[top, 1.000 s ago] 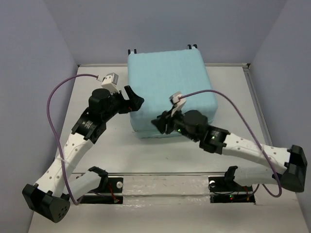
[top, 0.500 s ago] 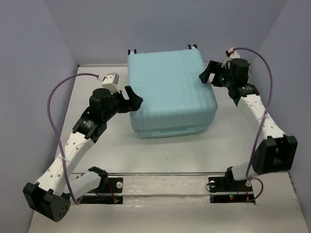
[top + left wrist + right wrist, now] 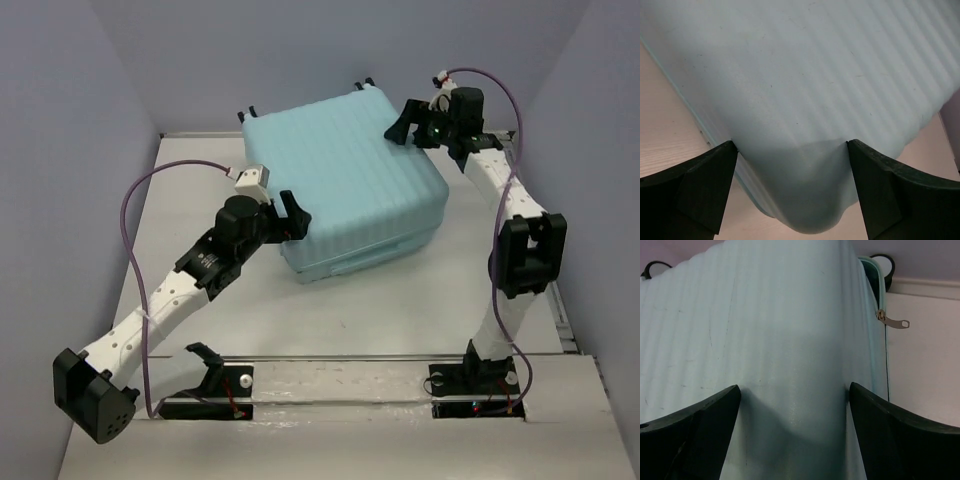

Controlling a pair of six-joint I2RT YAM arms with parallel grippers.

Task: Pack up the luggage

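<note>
The luggage (image 3: pixel 345 185) lay closed and flat at the far middle of the surface (image 3: pixel 420 310), ribbed shell up, turned askew to the surface's edges. The left jaws stood wide open, and in the left wrist view the near-left corner of the luggage (image 3: pixel 810 165) sat between their fingers (image 3: pixel 700 185). It came close to both inner faces, though we could not tell whether it touched either. The right jaws were equally spread, straddling the opposite, far-right corner (image 3: pixel 790 405). Just beyond it hung the zipper pull (image 3: pixel 892 321), with a spinner wheel (image 3: pixel 882 265) at the far end.

From above, we judged the long axis to run from the near edge to the wheeled far edge, leaning left as it went away. The left arm (image 3: pixel 170 295) and the right arm (image 3: pixel 505 190) each had its corner straight ahead, on one diagonal, the left one nearer than the other. We judged that any turn or slide would depend on pressing both corners together. Whether the zipper was fully shut we could not make out.
</note>
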